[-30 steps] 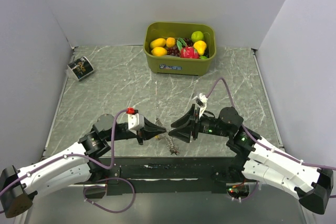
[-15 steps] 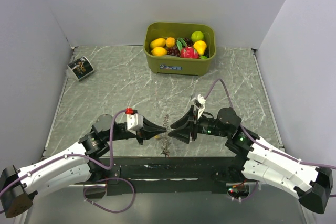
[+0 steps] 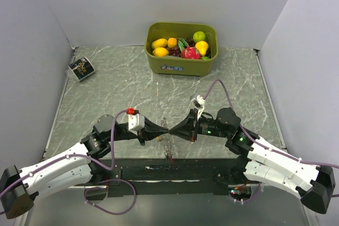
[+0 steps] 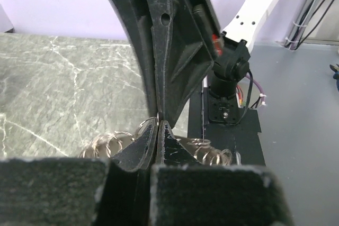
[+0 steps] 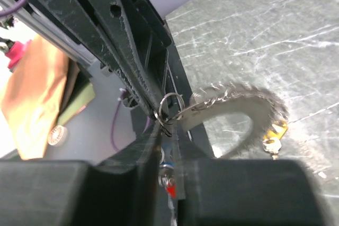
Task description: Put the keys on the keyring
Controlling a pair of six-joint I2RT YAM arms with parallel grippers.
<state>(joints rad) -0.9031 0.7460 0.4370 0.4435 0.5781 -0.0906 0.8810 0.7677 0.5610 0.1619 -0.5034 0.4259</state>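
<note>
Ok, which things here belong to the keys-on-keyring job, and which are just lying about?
Part of the job:
- keyring, a coiled loop hanging at the meeting gripper tips
- red-headed key, hanging on the loop, below the grippers
- yellow-tagged key, at the loop's end
- left gripper, shut

Lying about:
- green bin of toy fruit, at the back
- small printed packet, far left
</note>
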